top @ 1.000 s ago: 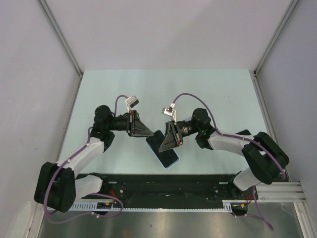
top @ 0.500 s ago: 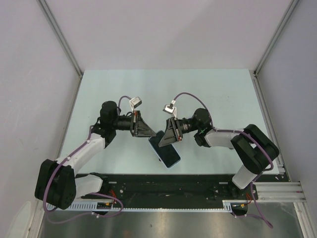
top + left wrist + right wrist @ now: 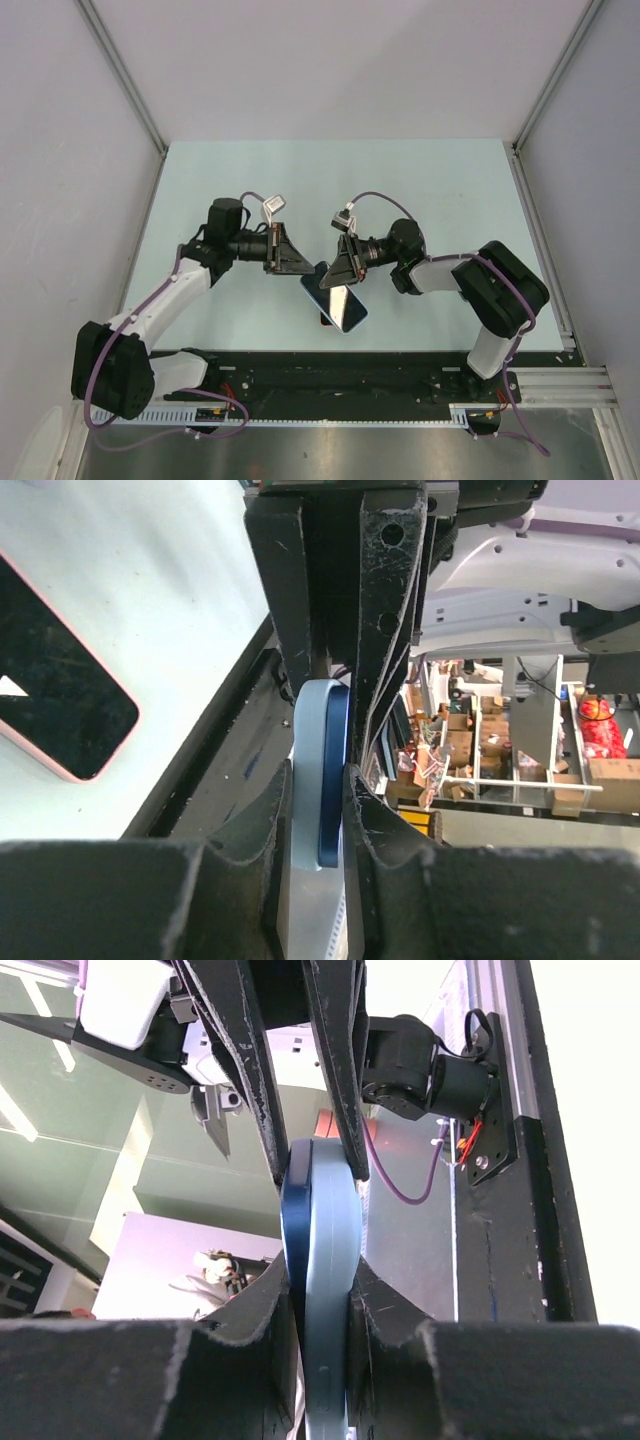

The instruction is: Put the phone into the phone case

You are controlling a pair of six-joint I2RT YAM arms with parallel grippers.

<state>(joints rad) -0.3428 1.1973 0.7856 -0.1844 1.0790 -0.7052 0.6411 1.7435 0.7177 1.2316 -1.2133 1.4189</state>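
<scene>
Pink-edged black-screened phone (image 3: 55, 690) lay flat just beneath the light-blue, dark-lined phone case (image 3: 345, 308); your left gripper (image 3: 308, 270) and right gripper (image 3: 338, 280) were both clamped on that case, holding it raised.

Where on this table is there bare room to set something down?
The whole far half of the table, from the arms to the back wall, is bare, and so are the strips outside each elbow. It is crowded at the near centre, where the left hand and right hand clamp the blue phone and case above a pink-edged phone.
</scene>
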